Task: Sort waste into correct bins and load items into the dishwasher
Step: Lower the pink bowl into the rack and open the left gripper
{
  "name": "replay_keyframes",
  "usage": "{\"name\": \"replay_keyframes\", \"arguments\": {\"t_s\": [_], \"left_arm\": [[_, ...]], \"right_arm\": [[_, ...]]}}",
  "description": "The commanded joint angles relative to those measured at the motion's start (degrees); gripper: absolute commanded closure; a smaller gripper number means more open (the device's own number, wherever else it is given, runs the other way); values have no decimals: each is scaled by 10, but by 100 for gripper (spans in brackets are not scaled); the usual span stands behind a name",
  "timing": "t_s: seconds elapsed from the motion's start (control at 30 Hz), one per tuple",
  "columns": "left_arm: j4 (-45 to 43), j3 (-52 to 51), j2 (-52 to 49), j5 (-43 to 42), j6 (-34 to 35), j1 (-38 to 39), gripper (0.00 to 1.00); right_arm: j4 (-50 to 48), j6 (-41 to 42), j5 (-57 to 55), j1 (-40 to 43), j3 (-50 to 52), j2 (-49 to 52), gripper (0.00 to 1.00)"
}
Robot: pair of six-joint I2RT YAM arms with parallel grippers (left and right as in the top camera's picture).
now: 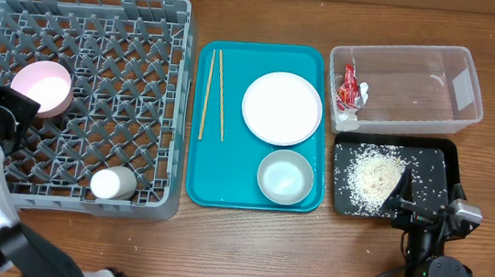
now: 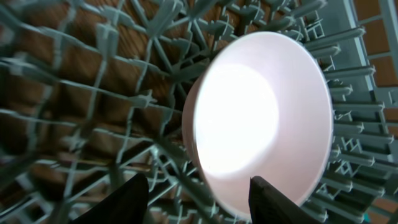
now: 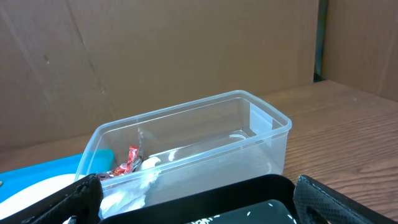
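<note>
A pale pink bowl (image 1: 43, 87) stands on edge among the pegs of the grey dishwasher rack (image 1: 104, 13), and a white cup (image 1: 114, 183) lies near the rack's front. My left gripper (image 1: 12, 112) hangs just in front of that bowl (image 2: 261, 118), open; its fingers (image 2: 134, 199) straddle the bowl's lower rim without clamping it. Plate (image 1: 282, 108), second bowl (image 1: 285, 177) and chopsticks (image 1: 215, 94) lie on the teal tray (image 1: 226, 164). The clear tub (image 1: 422, 55) holds the red packet (image 1: 350, 85) and white scrap (image 1: 349, 117). Rice (image 1: 374, 175) lies in the black tray (image 1: 439, 159). My right gripper (image 1: 427, 194) is wide open and empty over that tray's near edge.
In the right wrist view the clear tub (image 3: 261, 143) stands just behind the black tray (image 3: 249, 193), with the packet (image 3: 132, 157) and scrap (image 3: 124, 199) at its left end. A cardboard wall rises behind the table. Bare wood lies to the right of the tub.
</note>
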State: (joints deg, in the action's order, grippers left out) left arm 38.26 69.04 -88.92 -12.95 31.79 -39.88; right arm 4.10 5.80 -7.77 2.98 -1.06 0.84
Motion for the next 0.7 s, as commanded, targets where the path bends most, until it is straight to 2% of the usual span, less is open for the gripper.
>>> {"name": "replay_keyframes", "arguments": {"t_s": [0.0, 0.1, 0.13, 0.23, 0.43, 0.53, 0.67], "left_arm": [[-12, 9, -44, -71, 31, 2, 47], [-12, 9, -72, -71, 29, 7, 55], [-6, 9, -74, -71, 29, 7, 64], [5, 10, -67, -70, 18, 5, 82], [49, 47, -4, -39, -12, 5, 86], [117, 98, 32, 28, -46, 12, 92], [222, 170, 50, 160, -93, 51, 96]], "right_arm": [[-3, 1, -3, 3, 6, -7, 0], [-4, 1, -3, 3, 6, -7, 0], [-4, 1, -3, 3, 6, -7, 0], [-4, 1, -3, 3, 6, -7, 0], [-3, 1, -3, 3, 6, -7, 0], [-4, 1, -3, 3, 6, -7, 0], [-4, 1, -3, 3, 6, -7, 0]]}}
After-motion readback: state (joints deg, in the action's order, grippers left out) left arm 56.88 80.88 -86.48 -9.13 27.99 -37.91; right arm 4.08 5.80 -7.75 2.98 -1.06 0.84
